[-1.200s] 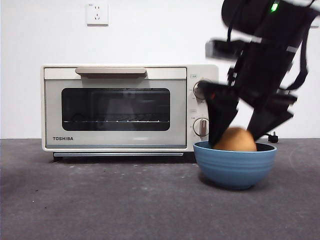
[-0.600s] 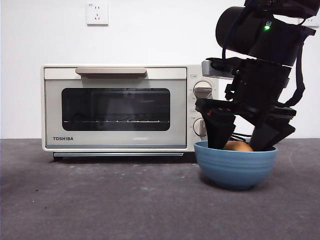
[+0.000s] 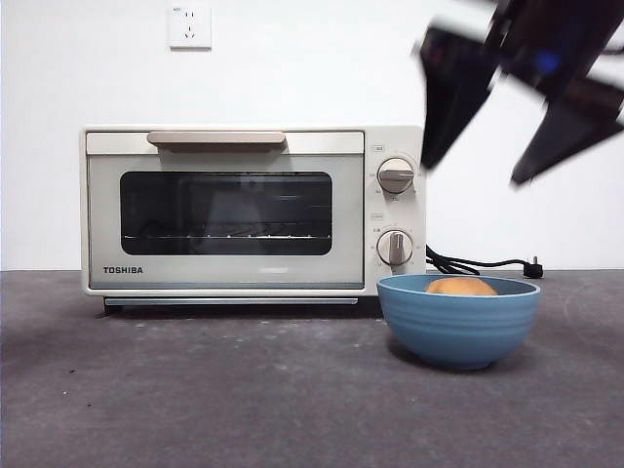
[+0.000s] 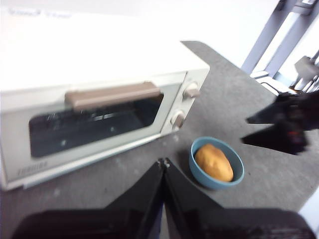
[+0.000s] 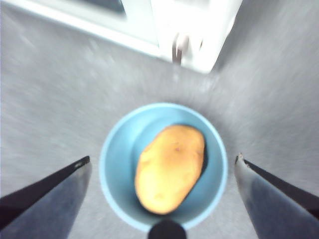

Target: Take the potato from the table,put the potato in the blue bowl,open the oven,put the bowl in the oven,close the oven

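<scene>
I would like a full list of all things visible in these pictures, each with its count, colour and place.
oven: one, cream-white with dark glass window, door shut, at the back of the table.
blue bowl: one, medium blue, on the table beside the oven's knob end.
potato: one, golden-brown, lying inside the blue bowl.
table: one, dark grey, under everything.
cord: one, black, lying behind the bowl.
wall socket: one, white, on the wall above the oven.
right end effector: one, black, open, high above the bowl.
left end effector: one, black, shut, raised above the table in front of the oven.
</scene>
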`<state>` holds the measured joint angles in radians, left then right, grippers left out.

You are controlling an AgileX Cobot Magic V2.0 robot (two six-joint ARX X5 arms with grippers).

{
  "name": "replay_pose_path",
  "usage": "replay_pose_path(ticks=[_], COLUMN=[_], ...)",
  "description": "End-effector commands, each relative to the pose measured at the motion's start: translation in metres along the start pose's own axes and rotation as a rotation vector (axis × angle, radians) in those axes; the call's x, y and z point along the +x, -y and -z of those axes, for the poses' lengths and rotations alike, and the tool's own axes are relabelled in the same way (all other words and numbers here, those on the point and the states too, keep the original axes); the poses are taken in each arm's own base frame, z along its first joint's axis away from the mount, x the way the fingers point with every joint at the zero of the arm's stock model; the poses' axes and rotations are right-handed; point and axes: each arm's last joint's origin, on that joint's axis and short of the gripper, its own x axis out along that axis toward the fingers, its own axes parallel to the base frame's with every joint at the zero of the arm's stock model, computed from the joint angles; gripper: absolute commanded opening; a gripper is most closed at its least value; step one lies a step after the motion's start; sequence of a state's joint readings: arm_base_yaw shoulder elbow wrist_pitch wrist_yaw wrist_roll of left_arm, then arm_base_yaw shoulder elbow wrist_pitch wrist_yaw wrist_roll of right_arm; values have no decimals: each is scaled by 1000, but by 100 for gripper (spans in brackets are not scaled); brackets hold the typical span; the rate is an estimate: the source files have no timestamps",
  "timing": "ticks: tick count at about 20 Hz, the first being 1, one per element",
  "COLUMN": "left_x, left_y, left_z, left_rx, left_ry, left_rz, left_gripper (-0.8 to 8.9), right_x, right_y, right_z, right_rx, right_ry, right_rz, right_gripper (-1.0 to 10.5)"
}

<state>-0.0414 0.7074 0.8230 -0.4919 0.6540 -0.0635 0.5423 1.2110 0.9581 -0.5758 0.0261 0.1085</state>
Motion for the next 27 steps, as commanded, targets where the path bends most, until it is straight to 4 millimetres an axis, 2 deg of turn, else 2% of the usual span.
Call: replay_pose_path(ticks=[1, 5, 8, 14, 20, 27], left_x=[24, 73, 107, 159, 184, 187], left_y=[-10, -28, -40, -59, -70, -63], left_z=[-9, -20, -30, -39, -30, -12], left_rx=[11, 32, 71, 144, 163, 129], left_ry=[19, 6, -10, -88, -133, -291], left_rz=[8, -21, -65, -108, -118, -85], left_gripper=[-8, -8, -8, -8, -8, -8], right_x=[-29, -73, -94, -110, -111, -111], right_y=[1, 4, 6, 7, 8, 7], right_z=[5, 21, 33, 43, 44, 42], right_rx=[7, 34, 42, 56, 62, 61], right_ry=[54, 102, 113, 127, 125, 141], right_rz=[-8, -14, -15, -17, -16, -18], right_gripper=[477, 477, 476, 476, 474, 474])
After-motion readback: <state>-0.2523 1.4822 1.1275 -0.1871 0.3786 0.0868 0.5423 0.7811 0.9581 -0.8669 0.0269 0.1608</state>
